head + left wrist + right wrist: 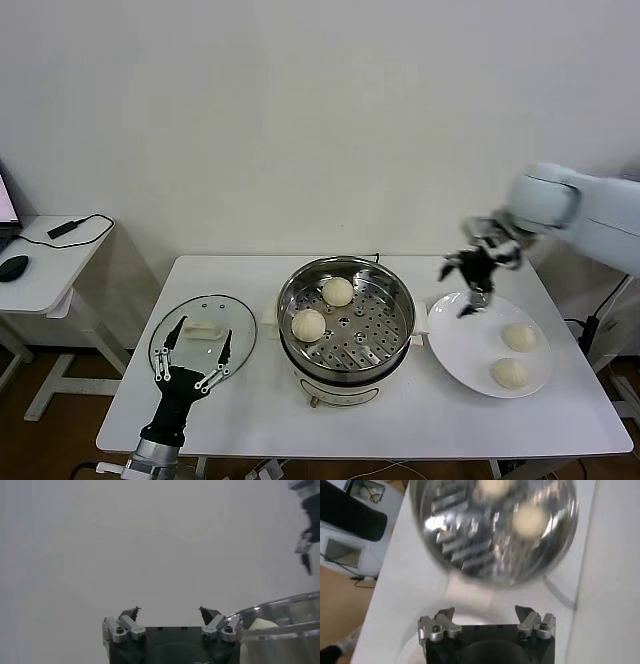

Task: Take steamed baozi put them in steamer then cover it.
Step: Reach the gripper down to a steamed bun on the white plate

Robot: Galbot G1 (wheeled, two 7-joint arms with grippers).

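Fingers of the right gripper (478, 285) stand open and empty above the plate (462, 345); it should descend straight over a baozi (519, 337), closing gently. Left gripper (192, 352), open, waits above the cover (202, 330).

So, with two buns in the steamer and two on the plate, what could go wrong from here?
1. The right gripper hangs open over the plate's rim; reaching for a bun it might push the plate.
2. The two buns in the steamer sit on one side; a new bun could land on one.
3. The left gripper is open over the glass lid, whose handle is small, so it could miss.
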